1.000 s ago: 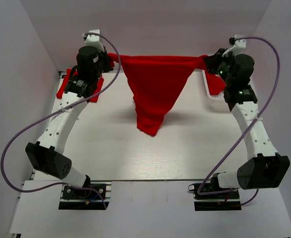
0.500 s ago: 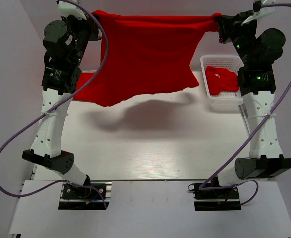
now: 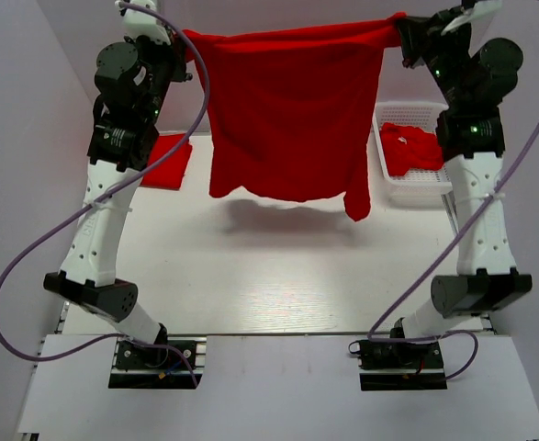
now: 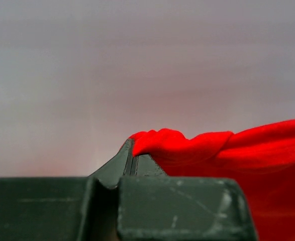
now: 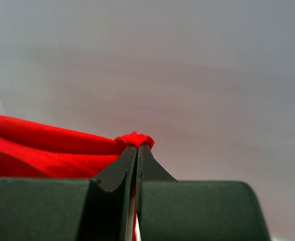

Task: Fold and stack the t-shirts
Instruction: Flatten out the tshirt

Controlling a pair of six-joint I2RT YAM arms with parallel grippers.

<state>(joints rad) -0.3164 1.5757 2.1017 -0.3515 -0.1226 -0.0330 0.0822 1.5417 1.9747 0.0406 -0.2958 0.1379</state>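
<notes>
**Here, the spread t-shirt [image 3: 292, 119] hangs between the left gripper [image 4: 133, 150] and the right gripper [image 5: 137, 145]**

Nearest you lies the white table [image 3: 278, 276]. Above it the spread t-shirt hangs clear, its lower corner drooping on the right arm's side. Farther back, a second t-shirt [image 3: 163, 161] lies flat at the left edge. A third t-shirt [image 3: 409, 147] sits crumpled in the mesh basket [image 3: 407, 112] at the right. Highest and farthest, each gripper is clamped on a top corner.

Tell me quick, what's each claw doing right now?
Left claw: closed, pinching one top corner of the hanging bright red cloth t-shirt.
Right claw: closed, pinching the same t-shirt's other top corner.
</notes>
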